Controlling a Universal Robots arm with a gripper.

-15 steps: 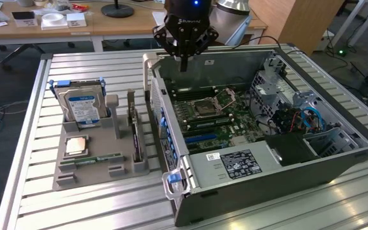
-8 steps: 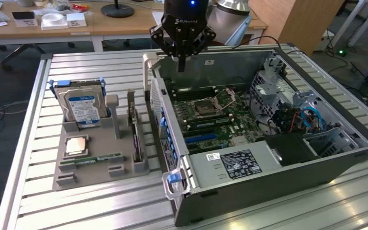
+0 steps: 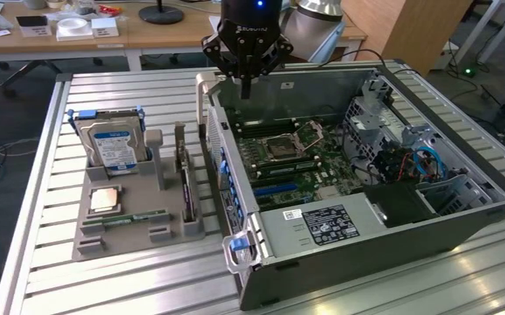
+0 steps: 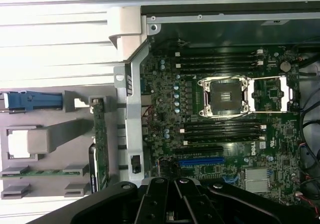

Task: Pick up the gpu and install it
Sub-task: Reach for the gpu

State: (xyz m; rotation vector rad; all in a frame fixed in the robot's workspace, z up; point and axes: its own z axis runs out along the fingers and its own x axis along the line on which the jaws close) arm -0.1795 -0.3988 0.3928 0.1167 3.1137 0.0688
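gpu (image 3: pixel 184 178) stands on its long edge in a slot of the grey holder (image 3: pixel 125 241), along the side of the holder nearest the computer case (image 3: pixel 462 220), with nothing touching it. In the wrist view the gpu (image 4: pixel 100 139) shows edge-on as a thin green strip. A dark band on one face may be its black cooler, though from that angle it is hard to be sure.

A slatted metal table (image 3: pixel 77 289) carries everything. The computer case lies on it toward the exterior view's right, open on top. Inside, the green motherboard (image 3: pixel 309 164) is exposed, with its processor socket (image 3: pixel 289 140) uncovered and a blue expansion slot (image 4: pixel 201 161) at the board's edge.

The holder sits just beside the case, on the exterior view's left. A hard drive (image 3: pixel 112 147) with a blue-and-white label stands upright at the holder's far end.

The gripper (image 3: pixel 245 90) hangs above the far corner of the case on the holder's side. Its fingers are pressed together and it grasps nothing. It is well apart from the gpu. The wrist view looks past the gripper (image 4: pixel 175 184) onto the motherboard.

A processor chip (image 3: pixel 105 197) lies flat on the holder, and a slim memory stick (image 3: pixel 134 216) stands on its long edge just nearer the camera.
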